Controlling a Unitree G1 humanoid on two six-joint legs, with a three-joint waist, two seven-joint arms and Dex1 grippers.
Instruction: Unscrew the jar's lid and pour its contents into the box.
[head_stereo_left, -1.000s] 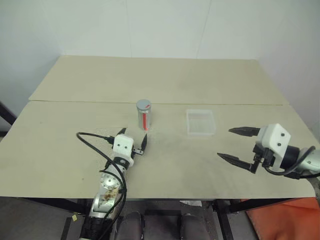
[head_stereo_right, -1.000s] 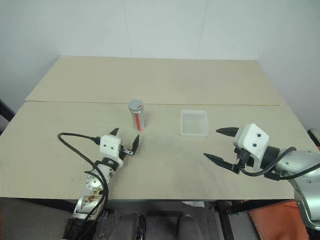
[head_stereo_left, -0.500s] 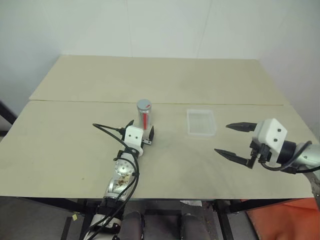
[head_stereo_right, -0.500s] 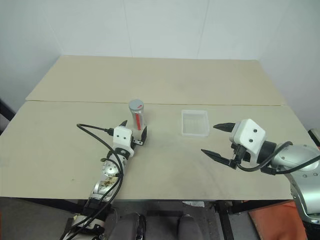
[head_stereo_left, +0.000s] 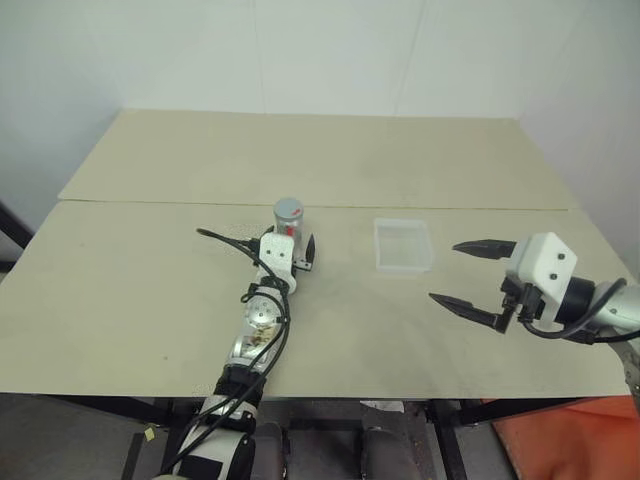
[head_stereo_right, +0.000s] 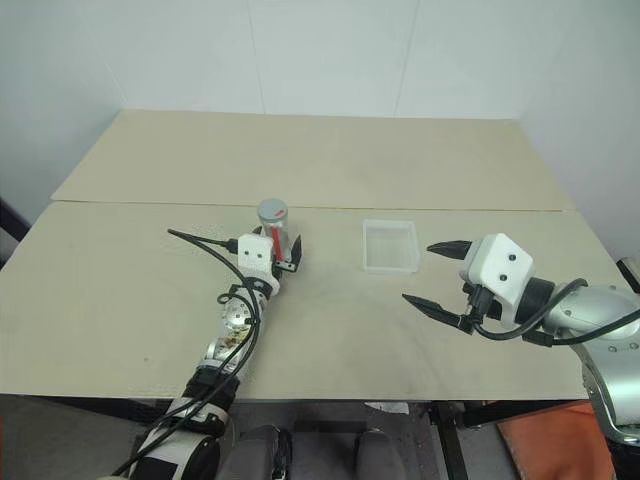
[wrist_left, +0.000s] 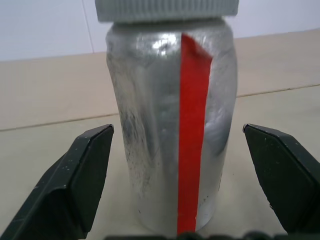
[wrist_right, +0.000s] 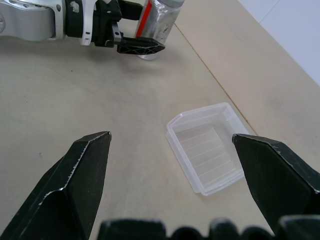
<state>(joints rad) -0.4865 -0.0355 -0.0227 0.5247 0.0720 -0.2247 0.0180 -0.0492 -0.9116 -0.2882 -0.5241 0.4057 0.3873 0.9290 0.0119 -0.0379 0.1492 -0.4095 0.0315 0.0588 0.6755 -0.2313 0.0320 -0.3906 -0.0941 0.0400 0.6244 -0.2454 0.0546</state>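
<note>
The silvery jar (wrist_left: 150, 125) with a red stripe stands upright near the table's middle, its ribbed grey lid (wrist_left: 165, 9) on top. My left gripper (head_stereo_left: 288, 242) is open around the jar's lower body. One black finger (wrist_left: 75, 180) is on each side, with gaps to the jar wall. The contents are hidden inside the jar. The clear plastic box (head_stereo_left: 403, 245) lies to the right of the jar with nothing in it. My right gripper (head_stereo_left: 445, 272) hangs open above the table, just right of the box, holding nothing.
The pale wooden table (head_stereo_left: 130, 290) has a seam (head_stereo_left: 480, 208) running across behind the jar and box. A black cable (head_stereo_left: 225, 238) loops off my left wrist over the tabletop. White walls close the far side.
My left gripper has moved forward and to the right up to the jar, and its open fingers now straddle it. The right gripper has barely shifted.
</note>
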